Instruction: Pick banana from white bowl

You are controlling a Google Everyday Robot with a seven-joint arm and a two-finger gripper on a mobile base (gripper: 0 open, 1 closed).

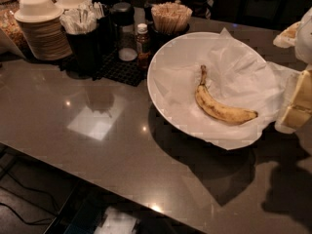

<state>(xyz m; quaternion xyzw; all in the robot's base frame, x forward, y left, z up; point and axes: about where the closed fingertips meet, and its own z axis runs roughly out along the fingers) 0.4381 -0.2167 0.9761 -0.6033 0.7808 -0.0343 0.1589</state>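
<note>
The banana (218,106) is yellow with brown speckles and lies alone inside the white bowl (168,57), stem pointing away from me. The bowl is large, shallow and lined with crinkled white paper (239,67). It sits on the dark grey counter (73,111), right of centre. My gripper (294,112) shows as cream-coloured parts at the right edge of the camera view. It is just outside the bowl's right rim, a little to the right of the banana's near tip and apart from it.
Behind the bowl stand a small sauce bottle (142,43), a shaker (125,30), a cup of wooden stirrers (170,16) and a black holder of white utensils (84,30). Stacked off-white disposable bowls (41,26) are at far left. The counter's front edge (97,186) runs diagonally.
</note>
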